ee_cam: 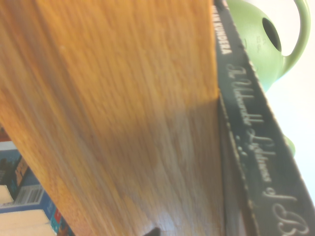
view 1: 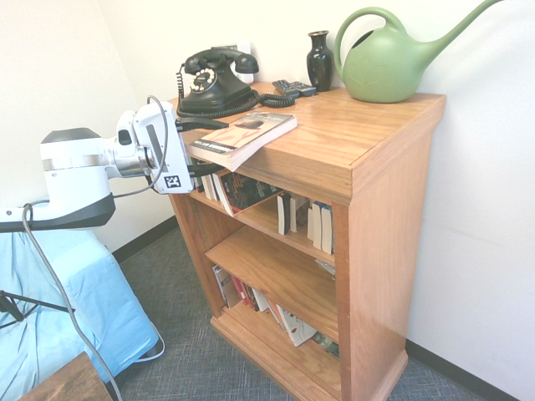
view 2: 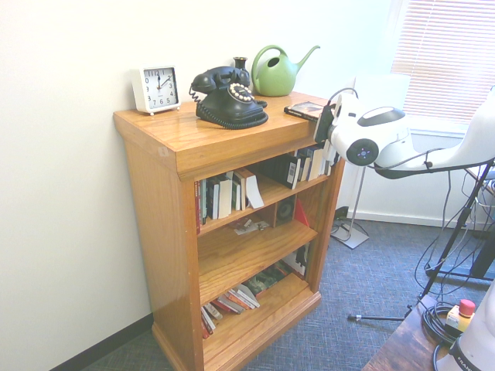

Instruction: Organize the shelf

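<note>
Although the wrist view is close and soft, it reads well enough to name the paperback of The Unbearable Lightness of Being (ee_cam: 263,142), its dark spine running along the bookcase's thick oak top. In the first exterior view the book lies flat on the bookcase (view 1: 380,221), its near end jutting over the front edge. The arm's gripper (view 1: 219,146) comes in from the front, its fingers apart, one above the level of the cover and one below it. Book and gripper nearly line up: the spine's long axis runs back from the gripper across the top, so the overhanging end is the part to take. How deep that end sits between the fingers I can't quite judge, and I see no firm grip.

The step in hand is probably picking up this loose book to shelve it; the task looks to be at an early stage. The next move calls for closing squarely on the overhang, then drawing it straight out, clear of the rotary telephone (view 1: 216,88) beyond. Gripped off-centre, the paperback could swivel or its pages fan open.
</note>
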`<action>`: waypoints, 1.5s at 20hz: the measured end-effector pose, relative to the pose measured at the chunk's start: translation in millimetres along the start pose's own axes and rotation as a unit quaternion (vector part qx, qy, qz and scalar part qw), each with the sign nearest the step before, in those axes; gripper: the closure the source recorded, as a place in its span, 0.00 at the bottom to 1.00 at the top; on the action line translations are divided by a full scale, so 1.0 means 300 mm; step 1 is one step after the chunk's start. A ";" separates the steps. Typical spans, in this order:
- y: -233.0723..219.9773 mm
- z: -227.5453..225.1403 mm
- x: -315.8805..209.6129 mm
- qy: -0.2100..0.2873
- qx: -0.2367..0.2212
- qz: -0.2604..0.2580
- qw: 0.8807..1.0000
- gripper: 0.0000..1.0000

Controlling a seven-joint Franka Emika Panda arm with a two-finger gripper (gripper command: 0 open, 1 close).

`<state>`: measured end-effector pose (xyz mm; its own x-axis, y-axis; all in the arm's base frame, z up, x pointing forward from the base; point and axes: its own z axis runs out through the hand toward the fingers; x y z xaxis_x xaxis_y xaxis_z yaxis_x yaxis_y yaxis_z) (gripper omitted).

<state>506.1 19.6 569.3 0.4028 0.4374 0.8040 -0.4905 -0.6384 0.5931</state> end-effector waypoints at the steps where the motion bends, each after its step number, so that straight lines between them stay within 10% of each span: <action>1: 0.001 0.000 0.002 0.001 0.000 0.000 1.000 1.00; 22: 0.002 0.069 0.073 0.004 -0.004 0.006 1.000 1.00; 30: 0.127 -0.086 0.087 -0.032 0.030 0.110 0.993 1.00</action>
<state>477.9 23.1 614.0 0.3413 0.2432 0.9080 -0.5260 -0.7512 0.3989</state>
